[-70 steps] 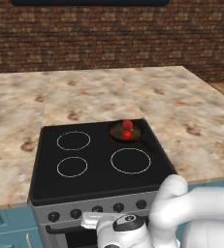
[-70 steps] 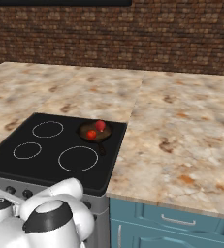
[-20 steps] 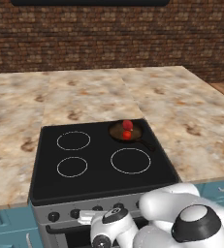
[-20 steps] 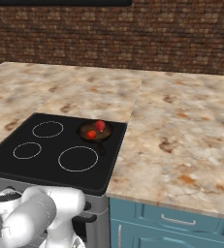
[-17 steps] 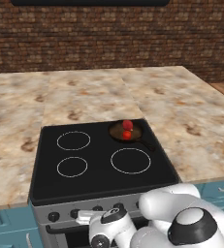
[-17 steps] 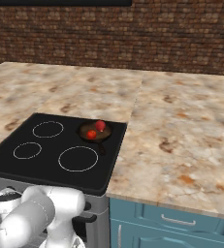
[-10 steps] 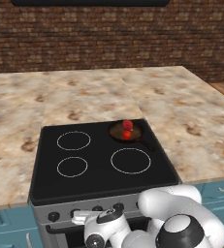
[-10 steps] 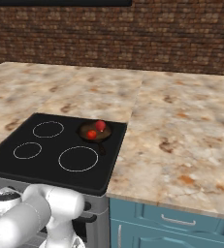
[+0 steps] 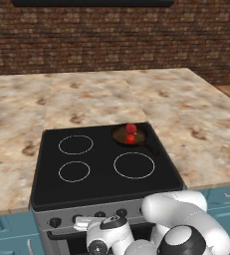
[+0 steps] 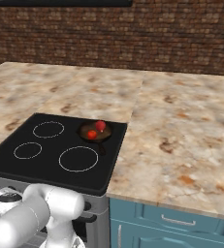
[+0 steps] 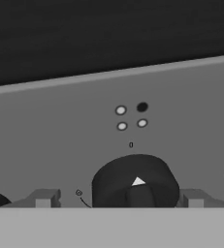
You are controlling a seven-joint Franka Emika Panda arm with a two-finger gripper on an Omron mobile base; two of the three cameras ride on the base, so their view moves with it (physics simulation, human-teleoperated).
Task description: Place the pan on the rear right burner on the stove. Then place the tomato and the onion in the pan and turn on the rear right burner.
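Note:
The pan sits on the rear right burner of the stove, its handle pointing forward and right. Inside it lie the orange-red tomato and, just behind it, the darker onion. Down at the stove's grey front, my gripper is open. A black knob with a white pointer sits between its fingertips, with a gap on the left side only. Above that knob are four small dots; the upper right one is black.
Three bare white rings mark the remaining cooktop. Marbled counter runs on both sides, with a brick wall behind and blue cabinet fronts below. More black knobs line the stove front. My white arm crowds the space before the stove.
My arm's elbow has sunk lower and a little left while the hand stays at the knob row. The pan, tomato and onion have not moved.

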